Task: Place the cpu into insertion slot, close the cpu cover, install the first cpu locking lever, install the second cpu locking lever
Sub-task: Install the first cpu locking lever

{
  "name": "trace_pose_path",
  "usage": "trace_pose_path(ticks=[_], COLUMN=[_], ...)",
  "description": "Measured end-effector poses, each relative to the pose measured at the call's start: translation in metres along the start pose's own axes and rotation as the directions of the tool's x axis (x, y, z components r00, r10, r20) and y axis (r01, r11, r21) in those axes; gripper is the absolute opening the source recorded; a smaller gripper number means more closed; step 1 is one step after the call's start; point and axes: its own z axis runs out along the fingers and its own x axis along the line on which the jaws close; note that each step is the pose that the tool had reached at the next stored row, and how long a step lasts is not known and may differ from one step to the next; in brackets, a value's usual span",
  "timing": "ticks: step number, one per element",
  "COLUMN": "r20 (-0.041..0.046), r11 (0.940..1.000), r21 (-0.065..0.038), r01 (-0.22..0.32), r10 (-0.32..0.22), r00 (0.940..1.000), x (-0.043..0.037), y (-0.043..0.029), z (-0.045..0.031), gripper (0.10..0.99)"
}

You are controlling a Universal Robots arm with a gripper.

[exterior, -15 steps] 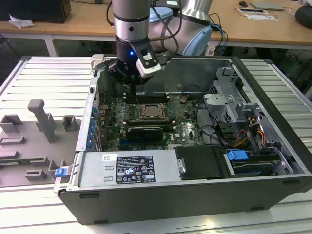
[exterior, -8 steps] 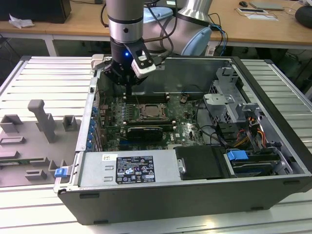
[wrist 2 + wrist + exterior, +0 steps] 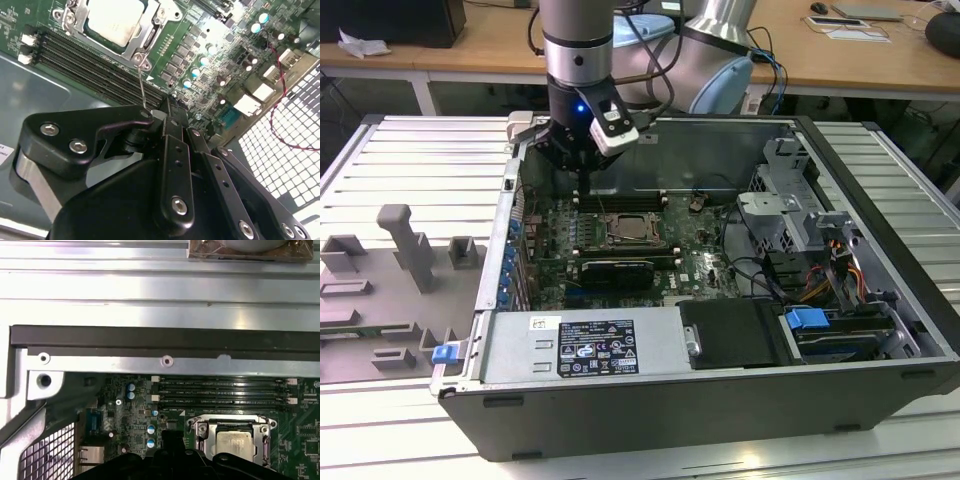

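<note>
The cpu [image 3: 112, 20] lies flat in the insertion slot [image 3: 632, 231], its silvery top showing through the window of the cpu cover [image 3: 146, 39], which is down over it. In the first wrist view the cpu [image 3: 235, 442] sits framed by the cover [image 3: 206, 432]. A thin wire locking lever [image 3: 142, 87] rises from the socket corner up toward my black gripper [image 3: 170, 106]; its free end sits a little to the side of the fingers, with a gap between. The gripper [image 3: 582, 185] hangs inside the case, just behind the socket toward the rear wall, with its fingers shut together.
Long memory slots [image 3: 85, 60] run beside the socket, near the case's rear wall [image 3: 150, 337]. A black graphics card [image 3: 615, 270] lies in front of the socket. The power supply [image 3: 580, 345] and drive cage [image 3: 790, 215] fill the front and the exterior view's right. A grey fixture [image 3: 400, 250] stands outside.
</note>
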Motion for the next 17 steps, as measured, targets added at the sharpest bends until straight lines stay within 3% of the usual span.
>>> trace_pose_path(ticks=[17], r20=[0.0000], r11=[1.0000], r21=[0.001], r01=[0.000], r10=[0.000], r00=[1.0000], x=[-0.0076], y=[-0.0001], z=[0.0002], gripper=[0.106])
